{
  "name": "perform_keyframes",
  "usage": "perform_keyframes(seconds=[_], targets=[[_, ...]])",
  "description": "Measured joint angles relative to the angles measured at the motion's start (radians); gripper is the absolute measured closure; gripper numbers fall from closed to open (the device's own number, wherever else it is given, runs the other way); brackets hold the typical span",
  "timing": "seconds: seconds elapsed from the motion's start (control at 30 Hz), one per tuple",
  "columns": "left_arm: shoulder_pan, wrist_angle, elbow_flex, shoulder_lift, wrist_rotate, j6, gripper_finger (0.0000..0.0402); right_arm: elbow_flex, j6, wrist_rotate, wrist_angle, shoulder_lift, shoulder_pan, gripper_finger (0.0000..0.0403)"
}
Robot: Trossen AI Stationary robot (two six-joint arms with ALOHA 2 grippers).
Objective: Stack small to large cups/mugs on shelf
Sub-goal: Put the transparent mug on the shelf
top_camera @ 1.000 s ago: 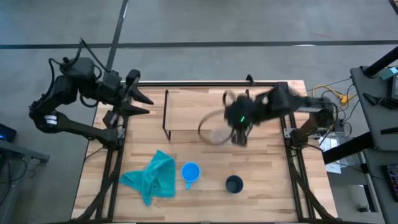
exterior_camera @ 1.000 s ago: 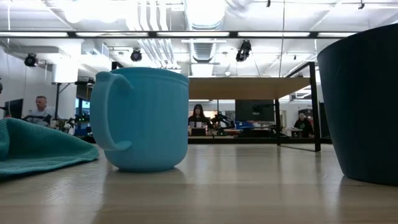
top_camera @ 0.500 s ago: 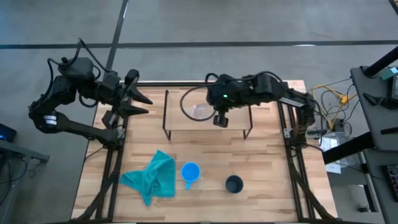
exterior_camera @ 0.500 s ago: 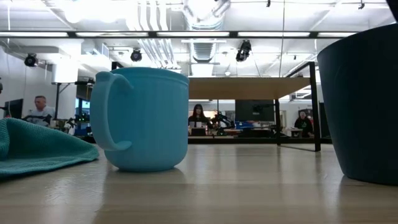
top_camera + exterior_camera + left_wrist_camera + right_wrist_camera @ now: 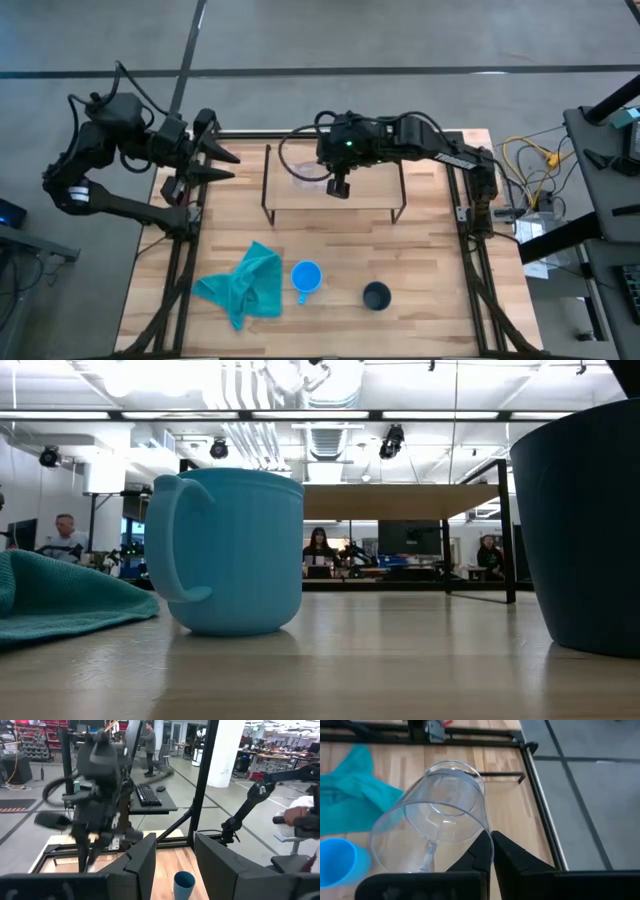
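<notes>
The clear glass cup is in my right gripper, which is shut on it. In the high view this gripper and the glass are in the air over the left part of the shelf, a light wood plank on thin black legs. The bright blue mug and the dark cup stand on their bases near the table's near edge. My left gripper waits open at the table's far left corner. My right gripper holds the clear glass by its rim, the thin wall pinched between the two fingers. The fingers come from above, slanting down. The glass is lifted clear and hangs tilted below them, mouth toward the gripper and base away.
A teal cloth lies crumpled left of the blue mug. In the low view the blue mug and the dark cup fill the foreground, with the shelf plank behind. People sit in the room beyond.
My right gripper has carried the glass from the shelf's near right side toward the table's left and far edges, and now holds it over the shelf's left part. The glass has stayed in the hold throughout.
</notes>
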Motion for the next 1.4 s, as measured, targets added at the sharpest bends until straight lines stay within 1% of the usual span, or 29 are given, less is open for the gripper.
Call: perform_keyframes(seconds=[0.2, 0.3, 0.43, 0.73, 0.97, 1.1, 1.27, 1.4], targets=[[0.000, 0.000, 0.000, 0.015, 0.000, 0.000, 0.0279, 0.000, -0.033, -0.015, -0.001, 0.075, -0.007, 0.0395], [0.000, -0.021, 0.000, 0.016, 0.000, 0.000, 0.0279, 0.000, -0.047, -0.039, -0.002, 0.108, -0.016, 0.0395], [0.000, -0.024, 0.000, 0.022, 0.000, 0.000, 0.0279, 0.000, -0.059, -0.034, 0.001, 0.135, -0.024, 0.0395], [0.000, -0.024, -0.001, 0.038, 0.000, 0.000, 0.0279, 0.000, -0.084, -0.028, -0.007, 0.130, -0.047, 0.0395], [0.000, -0.023, -0.001, 0.053, 0.001, 0.000, 0.0279, 0.000, -0.099, -0.027, -0.128, 0.136, -0.061, 0.0395], [0.000, -0.025, -0.002, 0.055, 0.001, 0.000, 0.0279, -0.001, -0.110, -0.025, -0.140, 0.134, -0.062, 0.0395], [0.000, -0.024, -0.002, 0.055, 0.001, 0.000, 0.0279, -0.001, -0.117, 0.021, -0.155, 0.126, -0.066, 0.0395], [0.000, -0.024, -0.002, 0.053, 0.001, -0.001, 0.0279, -0.001, -0.114, 0.052, -0.260, 0.106, -0.066, 0.0395]])
